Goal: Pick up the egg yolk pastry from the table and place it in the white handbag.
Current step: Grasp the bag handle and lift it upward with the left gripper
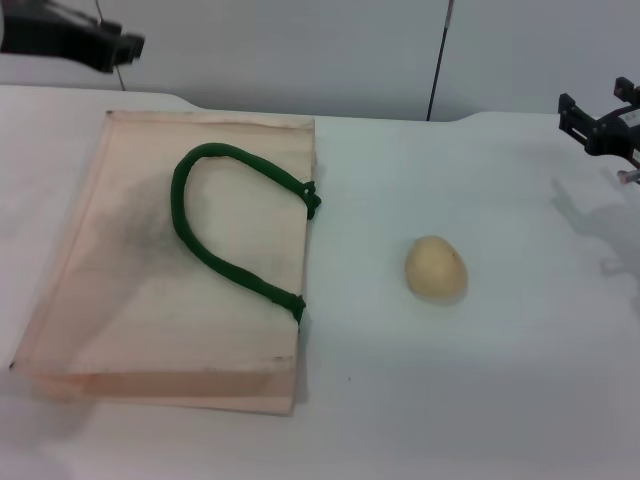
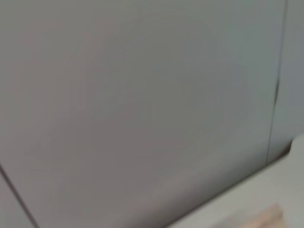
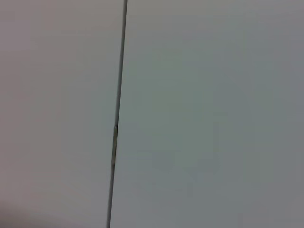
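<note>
Head view: I'm seeing the pastry (image 1: 436,268) lying on the surface (image 1: 480,380) right of the bag (image 1: 120,300). Nothing is being grasped yet; both pincers (image 1: 597,125) are far off, spread untellable. Next I'm lowering the left pincer toward the bag.

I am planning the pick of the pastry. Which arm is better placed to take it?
Probably the right. The egg yolk pastry lies on the table's right half, on the side of the right gripper. The left gripper hangs beyond the white handbag, which lies between it and the pastry.
</note>
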`<state>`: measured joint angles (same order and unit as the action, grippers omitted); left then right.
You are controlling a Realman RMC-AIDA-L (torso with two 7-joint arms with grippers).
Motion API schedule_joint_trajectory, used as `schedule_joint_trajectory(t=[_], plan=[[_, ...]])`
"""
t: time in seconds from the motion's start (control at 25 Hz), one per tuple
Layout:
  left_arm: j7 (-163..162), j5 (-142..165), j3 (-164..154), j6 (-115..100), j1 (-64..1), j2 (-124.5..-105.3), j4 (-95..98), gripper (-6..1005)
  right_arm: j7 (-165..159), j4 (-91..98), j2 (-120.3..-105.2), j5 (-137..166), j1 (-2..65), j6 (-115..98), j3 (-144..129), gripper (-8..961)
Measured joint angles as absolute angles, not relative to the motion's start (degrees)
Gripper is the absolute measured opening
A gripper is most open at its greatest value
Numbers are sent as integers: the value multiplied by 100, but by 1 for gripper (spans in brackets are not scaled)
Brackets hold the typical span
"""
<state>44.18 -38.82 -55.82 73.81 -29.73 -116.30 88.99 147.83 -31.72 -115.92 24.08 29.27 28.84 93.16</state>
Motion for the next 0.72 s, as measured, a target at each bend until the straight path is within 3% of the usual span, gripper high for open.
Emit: schedule_joint_trajectory(t=[0.72], plan=[[4608, -2886, -5583, 7346, -3725, -11608, 7258, 287, 14718, -3322, -11592, 2408, 2869, 2883, 9223, 774]])
